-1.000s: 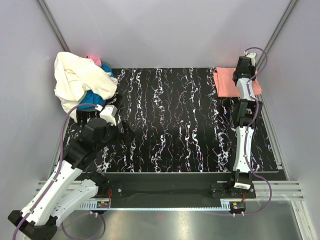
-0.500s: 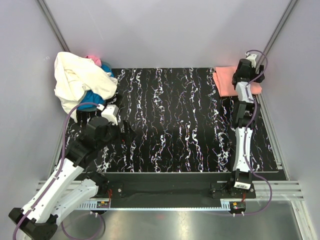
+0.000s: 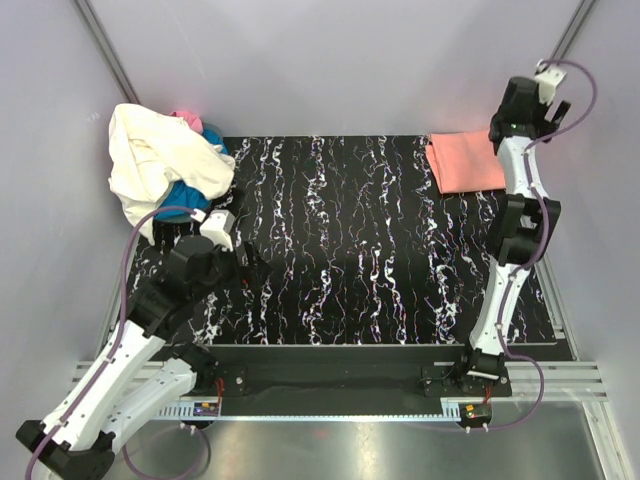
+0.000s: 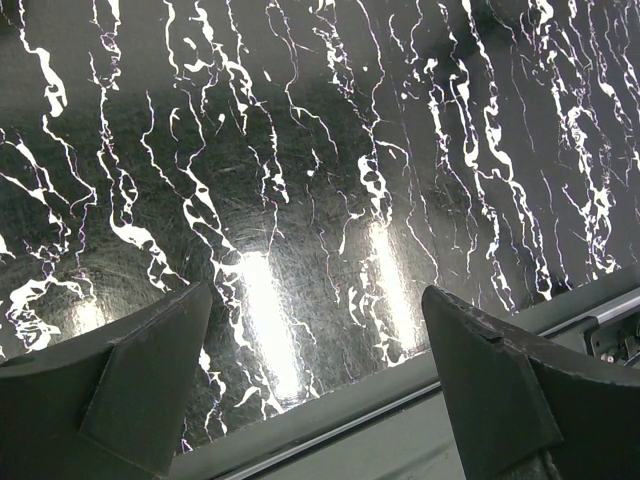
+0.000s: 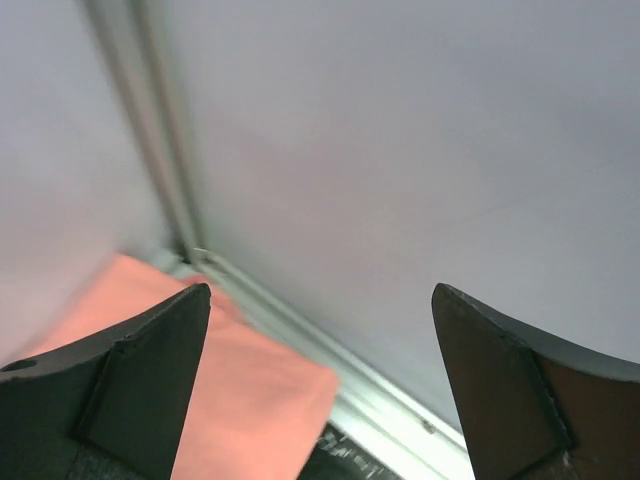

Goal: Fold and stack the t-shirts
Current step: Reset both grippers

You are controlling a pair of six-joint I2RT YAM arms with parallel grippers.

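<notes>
Black marbled mat [image 3: 380, 250], middle bare. Cream-white t-shirt [image 3: 150, 160] is crumpled on top of the heap at the far-left corner. It looks light, limp and non-slippery; best pinched at a shoulder seam or hem edge. Salmon-pink t-shirt [image 3: 465, 163] lies folded flat at the far-right corner. Blue t-shirt [image 3: 185, 195] sits under the cream one, with a hot pink bit [image 3: 185, 118] at the back of the heap. Left gripper [image 4: 316, 295] has jaws apart and empty, over bare mat. Right gripper [image 5: 320, 295] has jaws wide and empty. A second ago it was down on the salmon shirt; now it is raised beyond the shirt's far edge, toward the wall. Left arm unchanged.
</notes>
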